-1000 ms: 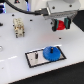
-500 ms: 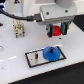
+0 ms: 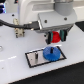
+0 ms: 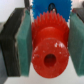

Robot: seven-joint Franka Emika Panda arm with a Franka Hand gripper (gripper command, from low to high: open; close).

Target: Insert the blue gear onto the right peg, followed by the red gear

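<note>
Squarely between the clamped jaws sits the red gear.

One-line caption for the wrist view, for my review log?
Gripper fingers clamp the red gear, with the blue gear visible beyond it.

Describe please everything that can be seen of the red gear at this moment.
The red gear is a bright red disc that looks like plastic, with a toothed rim, a raised round hub and a centre hole. The gripper is shut on it, its teal pads pressing both sides. In the exterior view it hangs in the air, above the blue gear, which already lies on the black-edged silver plate. Nothing else touches the red gear.
</note>
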